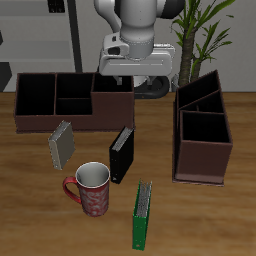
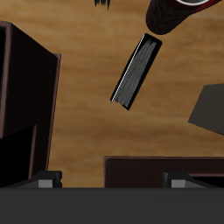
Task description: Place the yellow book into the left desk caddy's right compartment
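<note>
The yellow book (image 1: 62, 143) stands on the table in front of the broadside caddy; its grey cover also shows in the wrist view (image 2: 210, 108). The right desk caddy (image 1: 203, 163) stands narrow end toward the camera, and its large right compartment (image 1: 207, 130) holds nothing; its dark wall also shows in the wrist view (image 2: 19, 96). My gripper (image 1: 128, 84) hangs high above the table near the broadside caddy's end, well away from the book. In the wrist view the gripper (image 2: 114, 181) is open and holds nothing.
A second, identical caddy (image 1: 60, 118) lies broadside at the back, with its rim in the wrist view (image 2: 140, 163). A black book (image 1: 121, 155) (image 2: 136, 70) stands mid-table. A red mug (image 1: 90, 190) (image 2: 171, 13) and a green book (image 1: 143, 215) are near the front edge.
</note>
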